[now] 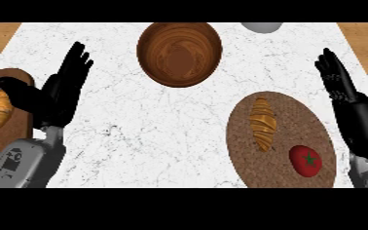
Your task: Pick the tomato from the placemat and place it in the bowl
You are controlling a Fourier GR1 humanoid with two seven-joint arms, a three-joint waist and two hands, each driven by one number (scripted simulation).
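While both hands (pixel 63 85) (pixel 338 80) rest open, a glossy tomato (pixel 305 161) lies on the woven oval placemat (pixel 302 126).

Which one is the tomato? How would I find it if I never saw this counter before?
Look at the white marble counter and find the brown oval placemat near its right front. Two things lie on it: a long golden croissant and, nearer the front right, the tomato. It's the round red one with a green star on top.

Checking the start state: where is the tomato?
In the head view, lower right: the tomato lies on the placemat, beside the croissant.
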